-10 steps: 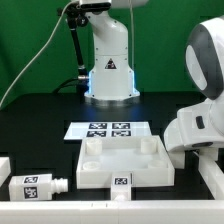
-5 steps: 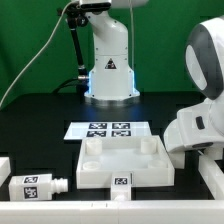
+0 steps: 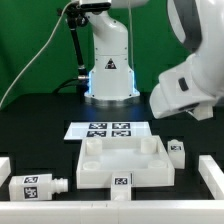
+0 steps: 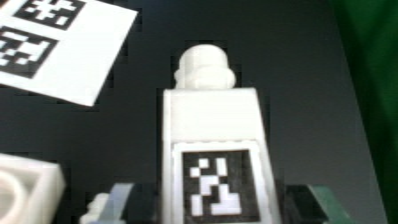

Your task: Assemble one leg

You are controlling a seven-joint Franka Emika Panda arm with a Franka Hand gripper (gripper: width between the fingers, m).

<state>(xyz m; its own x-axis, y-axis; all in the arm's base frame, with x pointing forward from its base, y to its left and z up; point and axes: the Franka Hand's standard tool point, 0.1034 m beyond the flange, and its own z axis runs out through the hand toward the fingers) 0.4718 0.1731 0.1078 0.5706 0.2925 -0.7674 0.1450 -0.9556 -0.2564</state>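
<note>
Black tabletop (image 3: 40, 140), green backdrop. On the exterior view's left, first leg (image 3: 38, 186) lies flat near the front. At centre, the marker board (image 3: 98, 130), with the square socketed panel (image 3: 122, 165) before it. On the right, second leg (image 3: 177, 152) sits just beside the panel. In the wrist view the gripper (image 4: 208, 208) is partly closed, its fingers (image 4: 118, 205) straddling another leg.

leg (image 3: 176, 151): just beside square piece (image 3: 97, 177), exterior view's right | second leg (image 3: 36, 186): front, exterior view's left | marker board (image 3: 100, 129): behind piece
</note>
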